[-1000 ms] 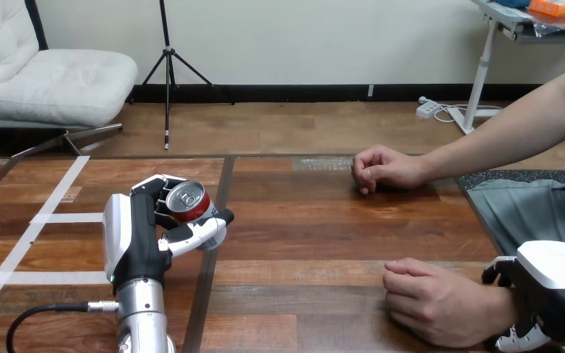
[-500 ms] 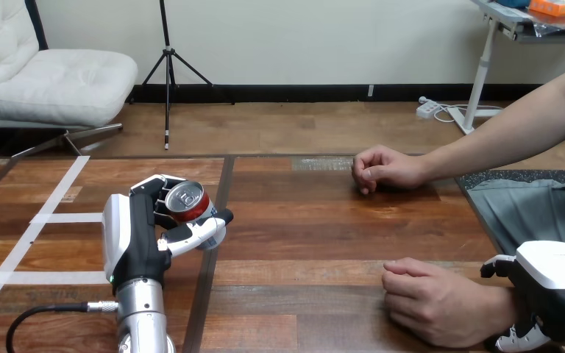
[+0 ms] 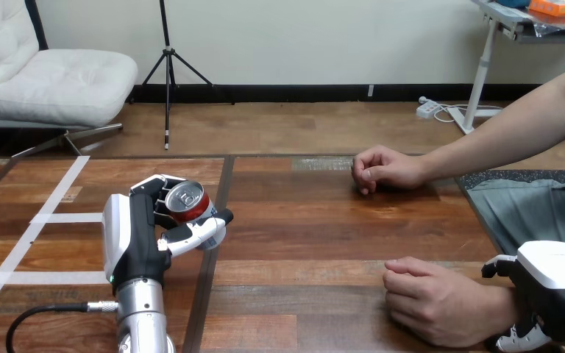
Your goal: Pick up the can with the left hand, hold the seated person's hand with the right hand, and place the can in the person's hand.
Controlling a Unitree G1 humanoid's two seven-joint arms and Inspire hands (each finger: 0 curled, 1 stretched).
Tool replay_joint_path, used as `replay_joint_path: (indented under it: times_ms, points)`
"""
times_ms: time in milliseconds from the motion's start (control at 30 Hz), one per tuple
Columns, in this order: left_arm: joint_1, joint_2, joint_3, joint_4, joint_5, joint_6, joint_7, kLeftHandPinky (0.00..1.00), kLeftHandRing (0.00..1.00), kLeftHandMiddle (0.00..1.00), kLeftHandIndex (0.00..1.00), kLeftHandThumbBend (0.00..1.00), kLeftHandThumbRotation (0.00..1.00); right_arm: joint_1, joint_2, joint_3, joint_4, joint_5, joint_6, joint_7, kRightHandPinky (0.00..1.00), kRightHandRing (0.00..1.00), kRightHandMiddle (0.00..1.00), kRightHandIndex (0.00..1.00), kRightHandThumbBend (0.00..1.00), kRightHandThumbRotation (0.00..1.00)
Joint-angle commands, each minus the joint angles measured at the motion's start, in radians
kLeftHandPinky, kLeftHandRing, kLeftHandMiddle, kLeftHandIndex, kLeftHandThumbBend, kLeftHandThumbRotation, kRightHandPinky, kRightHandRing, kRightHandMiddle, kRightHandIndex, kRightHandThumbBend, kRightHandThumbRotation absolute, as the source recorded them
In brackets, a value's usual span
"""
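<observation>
A red can (image 3: 188,201) with a silver top is in my left hand (image 3: 141,234) over the table's left half, tilted a little toward me. That hand's fingers and thumb are curled round it. The person's near hand (image 3: 430,300) lies loosely closed, palm down, on the table at the lower right. My right hand (image 3: 555,283) is at its wrist. A black finger shows above the wrist and white jointed fingers (image 3: 519,338) below it, so the hand wraps the wrist.
The person's other hand (image 3: 382,169) rests as a fist on the table's far right part. White tape lines (image 3: 44,218) cross the table's left side. A dark seam (image 3: 217,220) runs down the wooden tabletop beside the can.
</observation>
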Motion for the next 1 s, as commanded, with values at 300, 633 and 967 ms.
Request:
replay_joint_path:
  times_ms: [300,633,967]
  points:
    - [-0.055,0.005,0.001,-0.065,0.009,-0.015,0.009,0.39,0.42,0.46,0.48,0.62,0.0,0.044,-0.036,0.012,0.066,-0.015,0.002,-0.007,0.66,0.78,0.82,0.79,0.75,0.0]
    - [-0.054,0.002,0.002,-0.068,0.005,-0.007,0.005,0.39,0.42,0.46,0.48,0.62,0.0,0.042,-0.032,0.013,0.056,-0.022,0.032,0.024,0.63,0.78,0.81,0.79,0.71,0.0]
    - [-0.054,0.002,0.0,-0.064,0.008,-0.009,0.006,0.39,0.42,0.46,0.48,0.62,0.0,0.042,-0.033,0.01,0.053,-0.026,0.028,0.035,0.64,0.77,0.81,0.79,0.72,0.0]
